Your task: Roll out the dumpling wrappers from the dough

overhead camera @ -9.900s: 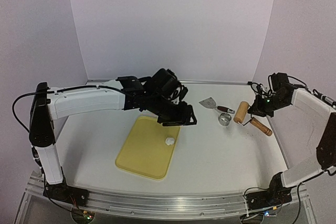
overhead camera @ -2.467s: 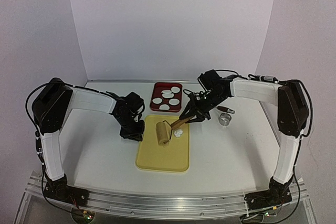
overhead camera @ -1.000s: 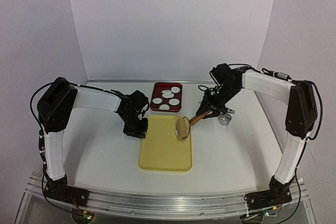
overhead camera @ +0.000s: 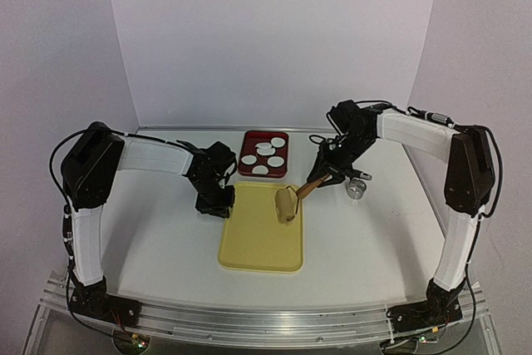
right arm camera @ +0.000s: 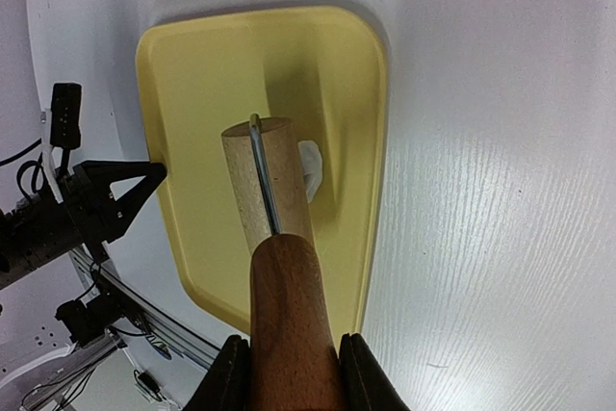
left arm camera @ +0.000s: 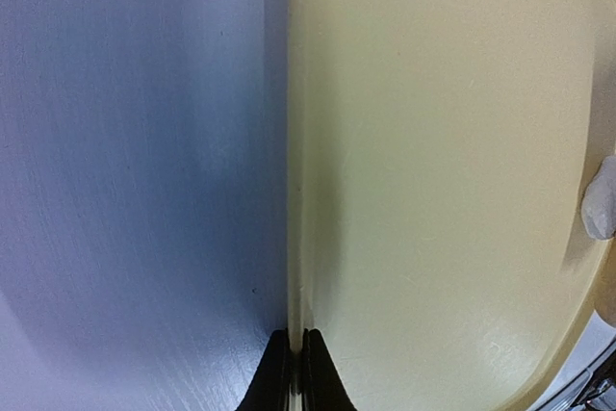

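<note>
board (overhead camera: 258, 247) nearest, left gripper (left arm camera: 295, 363) clenched on its left rim, prob so it can't skid | rolling pin (right arm camera: 265, 175) sits on the dough (right arm camera: 310, 168) at the board's far right, right gripper (right arm camera: 289, 363) grasping the handle to press | 6 wrappers (overhead camera: 264, 149) parked in the red tray (overhead camera: 242, 162) behind, out of the way

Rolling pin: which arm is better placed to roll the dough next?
Right. The right fingers grip the handle of the rolling pin, its roller against the dough on the yellow board. The left fingers are shut at the board's edge, with no tool.
</note>
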You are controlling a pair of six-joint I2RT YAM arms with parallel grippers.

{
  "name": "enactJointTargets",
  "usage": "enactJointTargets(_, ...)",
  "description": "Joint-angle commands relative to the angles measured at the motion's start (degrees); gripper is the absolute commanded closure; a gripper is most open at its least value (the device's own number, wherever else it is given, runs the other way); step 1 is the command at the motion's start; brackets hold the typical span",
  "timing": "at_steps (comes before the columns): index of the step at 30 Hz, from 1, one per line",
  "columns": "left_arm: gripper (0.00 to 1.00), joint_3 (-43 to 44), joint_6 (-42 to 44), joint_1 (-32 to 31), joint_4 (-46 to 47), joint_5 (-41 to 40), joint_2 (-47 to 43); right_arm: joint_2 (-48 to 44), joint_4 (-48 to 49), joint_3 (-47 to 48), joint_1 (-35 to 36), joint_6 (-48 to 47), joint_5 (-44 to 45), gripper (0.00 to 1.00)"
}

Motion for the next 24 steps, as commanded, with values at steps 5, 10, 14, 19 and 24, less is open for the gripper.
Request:
enactJointTargets(5,1.0,2.28,0.72,0.0,-0.3,-1.47,1.86,7.1,-7.49,-2.38,0.02,-1.18,15.98,1.0)
enactJointTargets(10,1.0,2.71,0.24,0.0,-0.56,-1.68,2.06,8.25,-9.78,-1.32,0.04,-1.4,19.36,1.0)
enactJointTargets(14,1.0,2.93,-0.06,0.0,-1.0,-1.9,2.15,8.71,-11.19,-1.4,-0.08,-1.71,21.62,1.0)
enactJointTargets(19,1.0,2.77,-0.4,-0.01,-1.35,-2.05,2.17,7.88,-11.41,-3.51,-1.29,-1.79,22.14,1.0)
enactJointTargets(24,1.0,2.41,-0.58,0.01,-1.23,-2.22,1.9,6.68,-11.15,-5.69,-2.38,-2.34,22.58,1.0)
